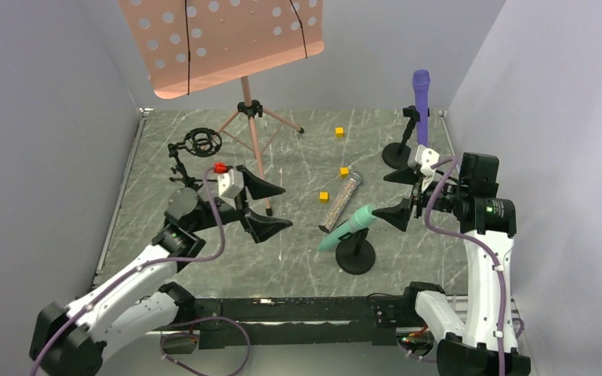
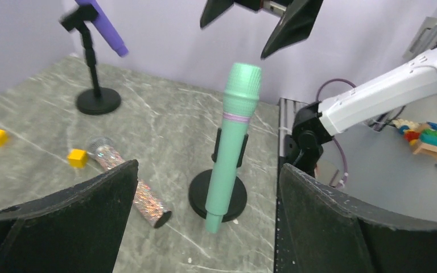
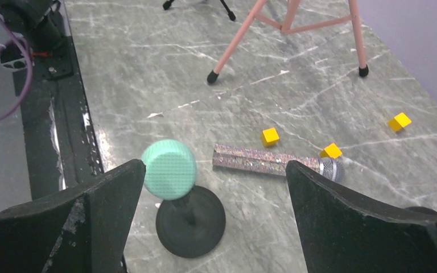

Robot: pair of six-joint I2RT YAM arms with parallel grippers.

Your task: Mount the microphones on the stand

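The purple microphone stands upright in a black stand at the back right. The mint-teal microphone sits tilted in the clip of a round-based stand; it also shows in the left wrist view and the right wrist view. The glittery silver-pink microphone lies flat on the table, also in the right wrist view and the left wrist view. My left gripper is open and empty, left of the mint microphone. My right gripper is open and empty, just right of its head.
A pink music stand on a tripod stands at the back. An empty black stand with a ring mount is at the left. Three yellow cubes lie near the glittery microphone. Grey walls close in both sides.
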